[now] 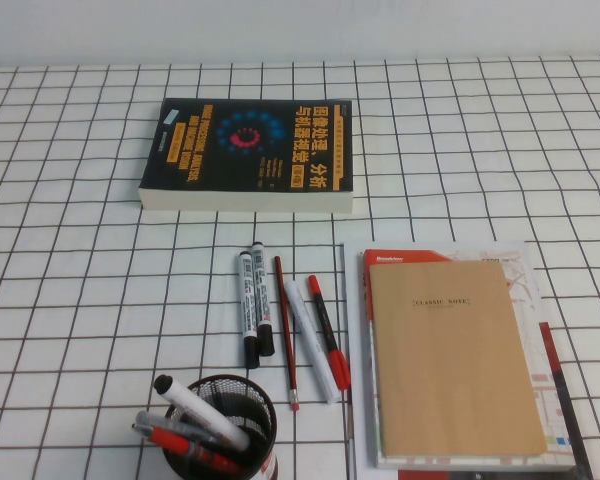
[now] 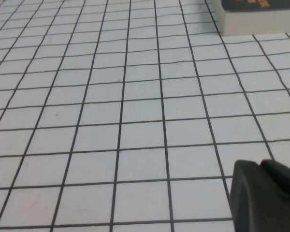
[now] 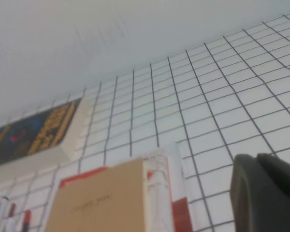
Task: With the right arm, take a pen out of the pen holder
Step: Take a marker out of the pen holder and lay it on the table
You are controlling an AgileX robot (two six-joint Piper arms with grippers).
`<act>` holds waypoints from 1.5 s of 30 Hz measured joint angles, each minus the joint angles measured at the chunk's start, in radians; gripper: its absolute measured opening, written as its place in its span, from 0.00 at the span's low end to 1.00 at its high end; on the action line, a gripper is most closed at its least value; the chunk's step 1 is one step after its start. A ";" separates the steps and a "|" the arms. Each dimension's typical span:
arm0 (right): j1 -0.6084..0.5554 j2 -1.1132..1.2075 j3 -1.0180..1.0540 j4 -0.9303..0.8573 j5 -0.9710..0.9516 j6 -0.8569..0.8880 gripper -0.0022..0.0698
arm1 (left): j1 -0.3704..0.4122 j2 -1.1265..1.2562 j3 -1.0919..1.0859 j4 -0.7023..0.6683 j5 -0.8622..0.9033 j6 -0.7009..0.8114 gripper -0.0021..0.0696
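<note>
Two grippers appear only as dark shapes at the corners of their own wrist views. The right gripper [image 3: 268, 193] is closed tight on nothing and sits by the near right of the table [image 1: 80, 280], facing across the notebook [image 1: 450, 360] toward the book [image 1: 248, 155]. The left gripper [image 2: 266, 193] hangs over bare gridded cloth, with a corner of the book far off. In the high view the pen holder [image 1: 255, 425], a black mesh cup, stands at 7 o'clock against the table's near edge. A white marker [image 1: 202, 408] and a red pen [image 1: 185, 450] lean out of it toward 9 o'clock. Just beyond its rim, five loose pens [image 1: 310, 340] lie side by side at the centre. The tan notebook tops a stack at 4 o'clock, its near edge stopping short of the table's. The book lies flat at 12 o'clock. Bare cloth stretches from 8 to 10 o'clock and again at 2 o'clock.
</note>
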 joint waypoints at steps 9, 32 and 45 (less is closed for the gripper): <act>0.000 0.000 0.000 0.364 -0.066 0.000 0.01 | 0.000 0.000 0.000 0.000 0.000 0.000 0.02; 0.000 0.464 -0.474 0.239 0.546 -0.163 0.01 | 0.000 0.000 0.000 0.000 0.000 0.000 0.02; 0.108 0.865 -0.633 0.209 0.513 -0.306 0.01 | 0.000 0.000 0.000 0.000 0.000 0.000 0.02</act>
